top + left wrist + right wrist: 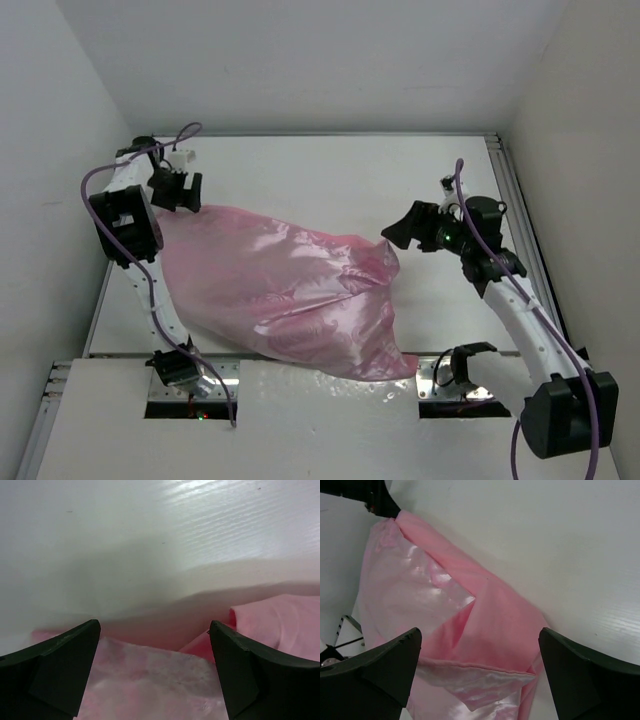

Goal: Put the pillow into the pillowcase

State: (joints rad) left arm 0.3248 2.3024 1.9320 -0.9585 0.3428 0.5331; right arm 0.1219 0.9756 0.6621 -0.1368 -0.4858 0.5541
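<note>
The pink satin pillowcase [280, 290] lies flat and rumpled across the middle of the table, running from far left to near right. The pillow does not show in any view. My left gripper [178, 200] hangs open at the pillowcase's far left corner. In the left wrist view its fingers straddle shiny pink fabric [150, 680] without holding it. My right gripper [398, 232] stands open just off the pillowcase's far right end. In the right wrist view a folded hem of the pillowcase [490, 620] lies below its spread fingers, with nothing between them.
White walls close in the table [320, 170] on the left, back and right. A metal rail [520, 220] runs along the right edge. Two cut-outs at the near edge hold the arm bases [185, 370]. The left arm's black tip [370, 495] shows in the right wrist view.
</note>
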